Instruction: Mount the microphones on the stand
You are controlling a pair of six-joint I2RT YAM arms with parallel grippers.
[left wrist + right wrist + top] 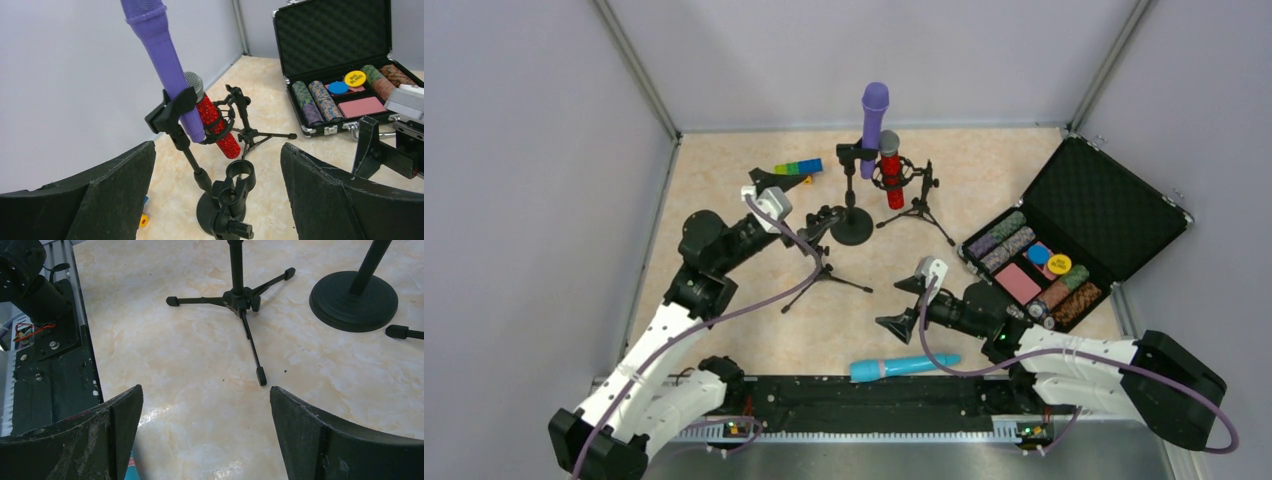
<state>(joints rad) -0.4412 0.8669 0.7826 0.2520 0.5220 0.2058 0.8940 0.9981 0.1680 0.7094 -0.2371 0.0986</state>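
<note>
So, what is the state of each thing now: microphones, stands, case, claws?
Purple microphone: clipped in the round-base stand.
Red microphone: held in the far tripod stand's ring mount.
Light-blue microphone: lying on the table, unattached.
Near tripod stand: clip empty.
Case: lid open.
Left claw: open, empty.
Right claw: open, empty.

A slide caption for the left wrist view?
Open left gripper facing the mounted purple mic and red mic.

The yellow round chip in the open case reads "BIG BLIND".
</note>
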